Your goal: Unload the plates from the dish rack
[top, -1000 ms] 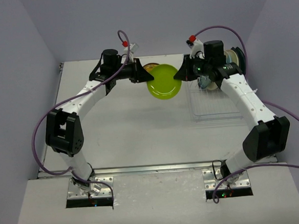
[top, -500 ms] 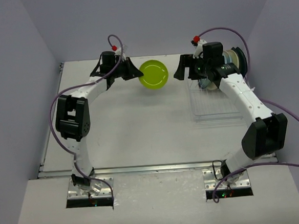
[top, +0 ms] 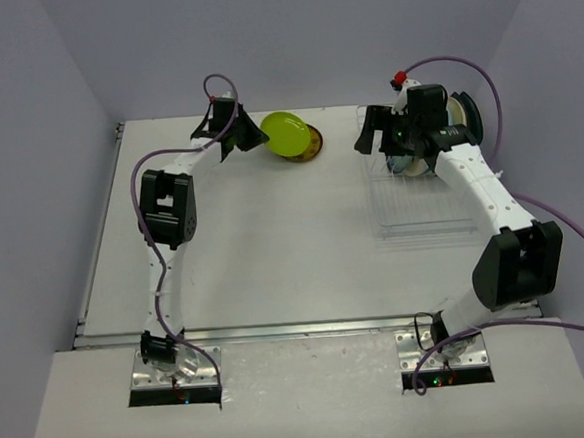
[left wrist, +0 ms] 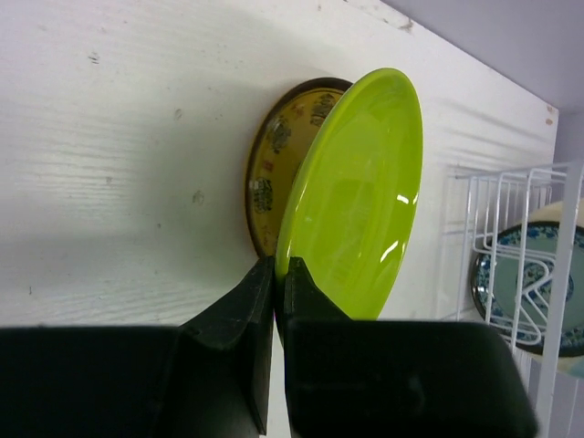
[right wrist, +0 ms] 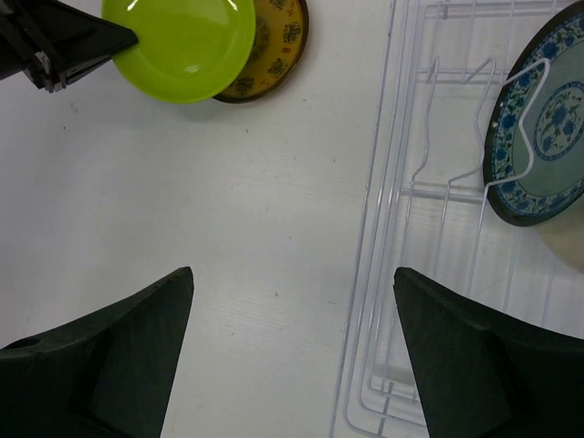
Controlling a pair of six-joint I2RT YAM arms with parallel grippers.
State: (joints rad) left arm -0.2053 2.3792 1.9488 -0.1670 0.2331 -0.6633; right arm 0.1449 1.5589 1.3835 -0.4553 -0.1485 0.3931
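Observation:
My left gripper (left wrist: 278,265) is shut on the rim of a small lime-green plate (left wrist: 358,196), held tilted over a yellow-and-brown patterned plate (left wrist: 272,157) that lies on the table. From above, the left gripper (top: 255,139) and the green plate (top: 285,133) are at the far middle of the table. My right gripper (right wrist: 292,274) stands wide open with nothing in it, above the left edge of the white wire dish rack (right wrist: 429,228). A teal-patterned plate (right wrist: 546,117) stands in the rack's slots, with a cream plate (right wrist: 572,239) behind it.
The rack (top: 422,210) sits at the far right of the table, with more upright plates (top: 459,117) at its raised end behind my right wrist. Grey walls close in the table on the left, back and right.
My right gripper opened, let go of the green plate and drew back right toward the rack. My left arm carried the plate left and farther back, over the patterned plate.

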